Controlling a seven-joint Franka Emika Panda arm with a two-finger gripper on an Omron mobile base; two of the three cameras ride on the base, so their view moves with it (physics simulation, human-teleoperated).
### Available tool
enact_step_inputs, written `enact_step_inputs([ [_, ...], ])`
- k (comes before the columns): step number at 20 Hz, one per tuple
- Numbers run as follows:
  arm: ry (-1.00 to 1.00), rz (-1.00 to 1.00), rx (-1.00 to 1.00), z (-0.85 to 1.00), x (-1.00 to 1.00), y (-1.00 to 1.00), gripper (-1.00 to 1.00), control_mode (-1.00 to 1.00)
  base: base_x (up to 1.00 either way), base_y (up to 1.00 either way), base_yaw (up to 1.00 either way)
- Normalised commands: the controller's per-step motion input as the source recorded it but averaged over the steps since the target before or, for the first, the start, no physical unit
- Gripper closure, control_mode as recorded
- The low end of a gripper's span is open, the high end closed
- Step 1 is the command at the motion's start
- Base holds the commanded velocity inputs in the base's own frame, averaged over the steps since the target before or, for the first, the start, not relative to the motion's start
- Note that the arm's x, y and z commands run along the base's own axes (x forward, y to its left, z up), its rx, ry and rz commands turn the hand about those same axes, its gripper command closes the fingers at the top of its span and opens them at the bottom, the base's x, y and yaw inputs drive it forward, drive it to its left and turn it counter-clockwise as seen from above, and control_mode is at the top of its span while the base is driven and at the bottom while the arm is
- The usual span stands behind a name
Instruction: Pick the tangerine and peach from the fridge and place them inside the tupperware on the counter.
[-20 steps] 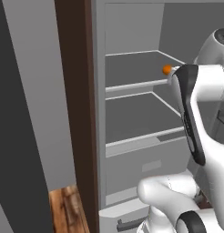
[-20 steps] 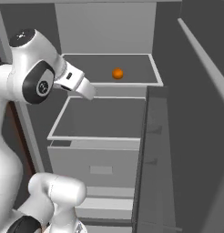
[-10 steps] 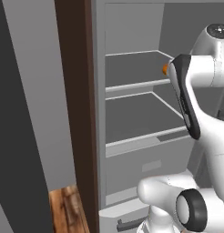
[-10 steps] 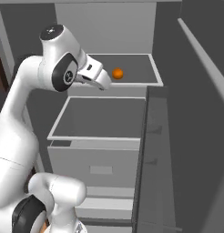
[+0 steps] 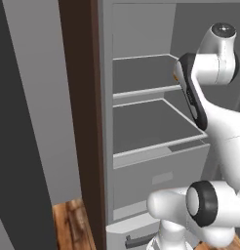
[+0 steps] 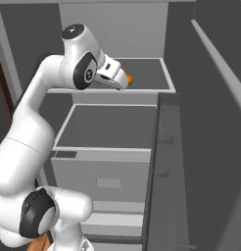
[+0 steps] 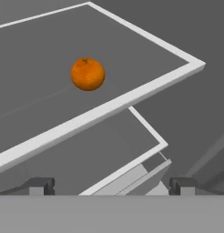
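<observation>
Fridge (image 6: 201, 127) door stands open; the arm reaches in at the level of the upper shelf (image 7: 145, 50). The gripper (image 7: 109, 185) has its jaws spread wide with nothing between them — both dark tips sit at the bottom of the hand view, well apart.

Tangerine (image 7: 88, 73): one, plain bright orange, resting on the upper shelf, set back from that shelf's white front lip and nearer its open side than its rear wall. In the right base view the tangerine (image 6: 129, 78) peeks out just past the end of the hand, so the jaws are near the fruit but not yet around it. The hand is pitched down toward the shelf, which keeps the fruit roughly centred ahead of the jaws; judged from this, the approach for the first pick is under way and the grasp has not started.

Lower shelf (image 6: 110, 127): one, directly below the upper shelf, bare in the parts visible. Below it a drawer front (image 6: 105, 174).

Count: one tangerine, two shelves, one drawer front. The lower shelf's front edge shows beneath the upper shelf's lip in the hand view, confirming the hand sits outside and slightly above the upper shelf.

Risk, as a judgement — a round fruit on a smooth shelf may roll if one jaw touches first.
</observation>
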Motion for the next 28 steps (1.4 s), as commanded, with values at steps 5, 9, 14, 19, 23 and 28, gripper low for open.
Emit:
enact_step_inputs([
  [5, 0.00, 0.00, 0.00, -0.11, 0.44, -0.06, -1.00, -1.00, 0.00, 0.00, 0.00],
  [9, 0.00, 0.00, 0.00, -0.15, 0.40, -0.07, -1.00, -1.00, 0.00, 0.00, 0.00],
  [14, 0.00, 0.00, 0.00, -0.11, 0.41, -0.08, -1.00, -1.00, 0.00, 0.00, 0.00],
  [19, 0.00, 0.00, 0.00, -0.12, 0.41, -0.07, -1.00, -1.00, 0.00, 0.00, 0.00],
  [23, 0.00, 0.00, 0.00, -0.08, 0.41, -0.07, -1.00, -1.00, 0.00, 0.00, 0.00],
  [28, 0.00, 0.00, 0.00, -0.14, 0.32, -0.07, -1.00, -1.00, 0.00, 0.00, 0.00],
])
